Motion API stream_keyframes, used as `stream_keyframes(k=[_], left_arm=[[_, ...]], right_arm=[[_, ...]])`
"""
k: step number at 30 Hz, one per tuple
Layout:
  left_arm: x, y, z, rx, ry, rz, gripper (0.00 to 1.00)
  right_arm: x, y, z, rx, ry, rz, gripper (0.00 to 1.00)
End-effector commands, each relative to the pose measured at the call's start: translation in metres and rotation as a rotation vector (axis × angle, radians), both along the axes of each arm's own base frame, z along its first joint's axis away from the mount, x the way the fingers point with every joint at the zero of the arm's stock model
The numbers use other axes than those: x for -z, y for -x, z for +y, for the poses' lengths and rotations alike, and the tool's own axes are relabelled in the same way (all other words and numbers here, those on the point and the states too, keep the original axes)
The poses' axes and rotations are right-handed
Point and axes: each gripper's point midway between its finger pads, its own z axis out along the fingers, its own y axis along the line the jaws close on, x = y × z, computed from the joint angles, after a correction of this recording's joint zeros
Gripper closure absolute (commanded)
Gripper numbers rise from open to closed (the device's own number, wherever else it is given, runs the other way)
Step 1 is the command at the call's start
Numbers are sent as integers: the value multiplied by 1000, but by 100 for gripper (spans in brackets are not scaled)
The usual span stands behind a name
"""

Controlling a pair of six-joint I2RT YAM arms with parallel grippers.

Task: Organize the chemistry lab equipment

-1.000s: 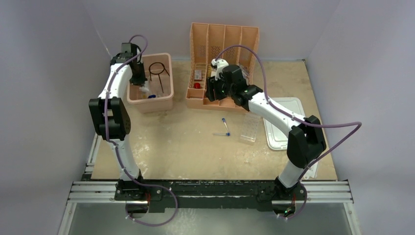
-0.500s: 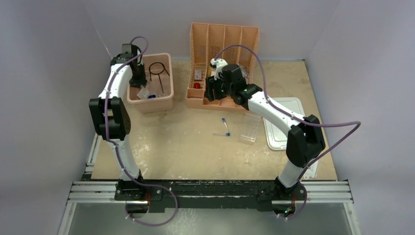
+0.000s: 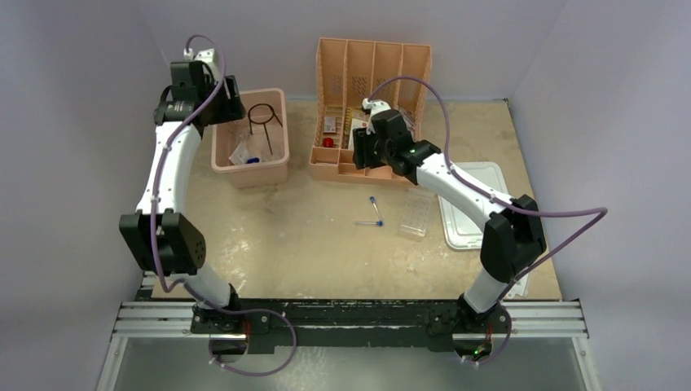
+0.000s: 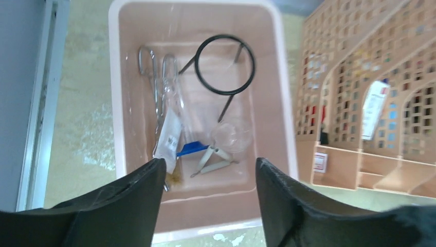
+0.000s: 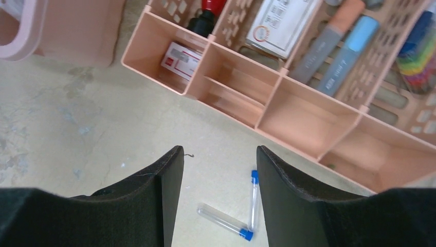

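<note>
My left tool (image 4: 210, 164) hangs above the pink bin (image 4: 118, 103) with its jaws apart and nothing between them. The bin looks to me like the collection point. Inside it are the black wire ring tripod (image 4: 226, 93) at the far end ahead of the tool, the metal tongs (image 4: 158, 98) off toward the left finger, the clear packets (image 4: 169, 136) below them, and the white triangle (image 4: 213, 159) almost straight under the gap. All of it lies loose on the bin floor, well below the fingers.

My right tool (image 5: 218, 152) is also spread wide and empty. It points down at the bench (image 5: 77, 118) just in front of the orange divider (image 5: 231, 92). 2 thin blue-capped tubes (image 5: 253, 200) lie flat in a V below it, slightly toward its right finger, with the capped end of one nearly meeting the uncapped end of the other. I judge they are next for pickup, since they lie out in the open. The clear plastic tube rack (image 3: 415, 213) lies further to that tool's right, near the tubes.
</note>
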Motion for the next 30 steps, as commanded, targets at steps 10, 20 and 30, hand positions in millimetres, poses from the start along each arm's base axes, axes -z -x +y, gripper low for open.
stream_keyframes(k=[10, 20, 30], left_arm=[[-121, 31, -36, 85, 181, -459, 26], [-136, 58, -100, 216, 327, -516, 26], [-114, 65, -145, 280, 395, -434, 28]], right_arm=[[24, 35, -59, 48, 202, 21, 42], [91, 52, -49, -5, 261, 215, 43], [128, 52, -35, -1, 306, 309, 47]])
